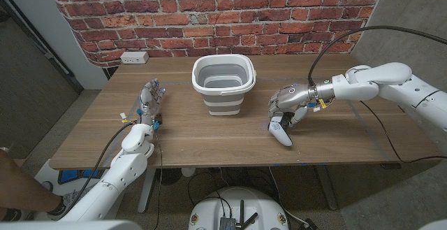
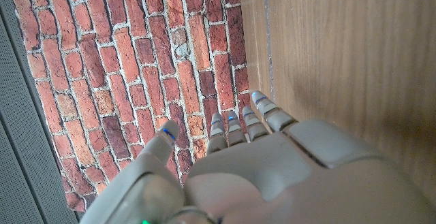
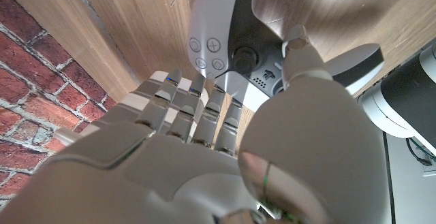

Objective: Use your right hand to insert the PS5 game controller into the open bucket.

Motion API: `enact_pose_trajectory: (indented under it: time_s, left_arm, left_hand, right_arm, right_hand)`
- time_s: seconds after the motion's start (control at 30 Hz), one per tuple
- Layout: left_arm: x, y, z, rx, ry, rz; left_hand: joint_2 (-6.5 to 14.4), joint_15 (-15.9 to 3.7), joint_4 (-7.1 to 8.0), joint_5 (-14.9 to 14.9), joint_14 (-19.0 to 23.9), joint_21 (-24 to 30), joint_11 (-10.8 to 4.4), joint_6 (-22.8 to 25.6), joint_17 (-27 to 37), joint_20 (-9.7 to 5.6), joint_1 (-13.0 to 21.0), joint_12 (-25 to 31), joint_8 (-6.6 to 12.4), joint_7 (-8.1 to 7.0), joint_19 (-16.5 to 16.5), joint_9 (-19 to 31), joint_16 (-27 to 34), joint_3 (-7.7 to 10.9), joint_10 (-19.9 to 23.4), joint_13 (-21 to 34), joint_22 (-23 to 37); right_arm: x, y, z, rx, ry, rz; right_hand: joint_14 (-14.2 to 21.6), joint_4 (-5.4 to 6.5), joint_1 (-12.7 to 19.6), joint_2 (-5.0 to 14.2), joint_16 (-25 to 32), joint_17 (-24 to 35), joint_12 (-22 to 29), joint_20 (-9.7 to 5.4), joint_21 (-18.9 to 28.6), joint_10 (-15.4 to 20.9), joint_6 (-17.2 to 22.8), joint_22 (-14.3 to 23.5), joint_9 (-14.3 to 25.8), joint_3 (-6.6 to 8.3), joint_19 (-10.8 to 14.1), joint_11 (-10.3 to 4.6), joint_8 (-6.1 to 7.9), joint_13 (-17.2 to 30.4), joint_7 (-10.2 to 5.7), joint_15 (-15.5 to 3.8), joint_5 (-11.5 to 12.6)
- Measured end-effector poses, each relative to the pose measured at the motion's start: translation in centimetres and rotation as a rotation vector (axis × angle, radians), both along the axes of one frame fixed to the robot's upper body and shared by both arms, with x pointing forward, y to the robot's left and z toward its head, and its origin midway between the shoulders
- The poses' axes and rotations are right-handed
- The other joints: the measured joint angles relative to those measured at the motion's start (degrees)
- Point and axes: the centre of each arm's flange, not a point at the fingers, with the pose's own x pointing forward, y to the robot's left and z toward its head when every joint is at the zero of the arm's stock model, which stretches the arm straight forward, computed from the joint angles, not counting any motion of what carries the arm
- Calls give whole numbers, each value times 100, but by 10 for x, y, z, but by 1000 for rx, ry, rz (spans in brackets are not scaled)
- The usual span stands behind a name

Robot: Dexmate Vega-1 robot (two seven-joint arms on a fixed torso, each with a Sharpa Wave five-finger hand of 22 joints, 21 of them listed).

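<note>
On the table, right hand grips white controller.

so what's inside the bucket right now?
Bucket looks empty: only its grey inner wall and floor show. The near wall hides part of the floor. The controller is on the table under the right hand.

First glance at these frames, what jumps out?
The right robot hand reaches down onto the white PS5 controller lying on the wooden table, fingers curled around it; whether it is already gripped is unclear. Just to its left stands the open grey-and-white bucket, near the table's far edge before the red brick wall. The left robot hand waits on the table's left side, holding nothing.
</note>
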Motion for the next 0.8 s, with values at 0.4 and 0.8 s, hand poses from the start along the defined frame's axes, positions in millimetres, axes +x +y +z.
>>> enact_pose_trajectory:
  time_s: [0.4,0.8]
  left_arm:
    - [1,-2,6,32,-8,-4]
    - [4,-3,10,67,-3,-6]
  left_hand:
    - [0,0,-1,0,0,0,0,26,0,0,0,0,0,-27,0,0,0,0,0,0,0]
    - [0,-21,-18,0,-22,-45,0,26,-13,-1,0,-26,0,-26,-43,0,0,18,0,-14,0]
  right_arm:
    - [-10,-2,18,24,-7,-22]
    - [-23,-2,39,53,-18,-39]
  right_hand:
    - [54,0,0,0,65,27,63,-18,0,31,32,0,-26,-52,-18,31,2,20,33,7,-1]
    - [130,-16,0,0,87,27,65,-49,0,97,91,1,-55,-70,14,97,3,57,91,-13,21]
